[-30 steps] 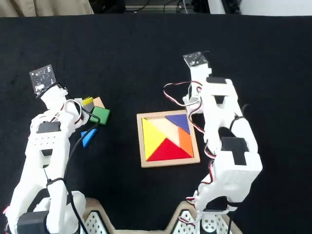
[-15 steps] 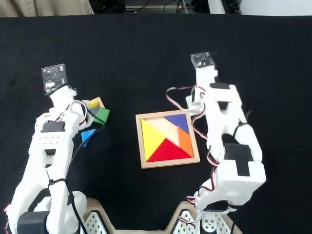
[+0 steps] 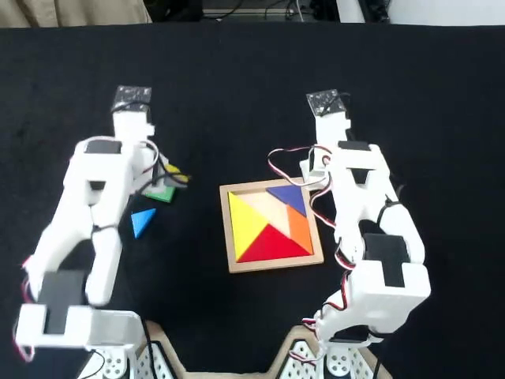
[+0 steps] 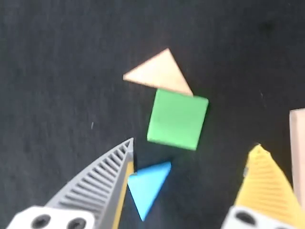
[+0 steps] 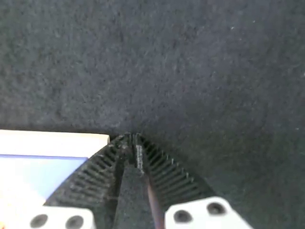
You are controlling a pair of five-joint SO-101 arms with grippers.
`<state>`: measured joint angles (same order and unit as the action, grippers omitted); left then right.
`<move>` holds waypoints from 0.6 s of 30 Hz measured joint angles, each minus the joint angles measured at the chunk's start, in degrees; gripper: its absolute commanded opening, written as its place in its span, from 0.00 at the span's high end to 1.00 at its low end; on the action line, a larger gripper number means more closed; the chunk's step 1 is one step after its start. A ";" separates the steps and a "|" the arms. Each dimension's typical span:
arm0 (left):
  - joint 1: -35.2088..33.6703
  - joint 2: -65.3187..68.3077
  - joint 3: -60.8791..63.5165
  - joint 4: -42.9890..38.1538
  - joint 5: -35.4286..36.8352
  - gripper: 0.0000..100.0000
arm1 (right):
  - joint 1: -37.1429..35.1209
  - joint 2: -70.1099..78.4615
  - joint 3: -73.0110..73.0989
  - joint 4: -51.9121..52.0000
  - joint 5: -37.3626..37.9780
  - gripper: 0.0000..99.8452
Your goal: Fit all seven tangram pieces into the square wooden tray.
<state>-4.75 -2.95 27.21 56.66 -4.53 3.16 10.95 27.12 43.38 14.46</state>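
Left pincer [image 4: 194, 144]: jaws spread wide, nothing held, hanging over the loose pieces on the black cloth [image 3: 237, 95], at 9 o'clock from the tray.

Loose pieces, left wrist view: the green square [image 4: 177, 119] lies flat. The tan triangle [image 4: 157, 74] touches one of its edges. The blue triangle [image 4: 147, 183] lies just off the opposite side, apart from the square and close beside the grey finger [image 4: 102, 183]. In the high view I put the blue triangle at 7 o'clock from the green square.

Square wooden tray [image 3: 276, 263]: centre of table. Inside sit a yellow triangle [image 3: 246, 221] at 9 o'clock, a red triangle [image 3: 272, 243] at 6, an orange piece [image 3: 300, 227] at 3 and a purple piece [image 3: 288, 195] at 1. There is a pale patch near 12; I can't tell if it is a piece or bare floor.

Right pincer [image 5: 129, 139]: jaws pressed together, empty, tip just beside the tray's 1 o'clock corner.
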 measured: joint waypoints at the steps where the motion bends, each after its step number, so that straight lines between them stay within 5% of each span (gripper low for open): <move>1: 0.00 2.20 -2.20 0.09 -0.88 0.67 | 0.00 0.00 0.09 0.00 0.00 0.99; 14: -0.35 17.49 -15.91 0.26 -2.55 0.67 | 0.00 0.00 0.09 -0.18 0.00 0.99; 18: -0.35 18.20 -20.84 0.26 -8.00 0.68 | 0.00 0.00 0.09 -0.18 0.00 0.99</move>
<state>-5.10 15.25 6.37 56.92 -12.53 3.16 10.95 27.21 43.21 14.46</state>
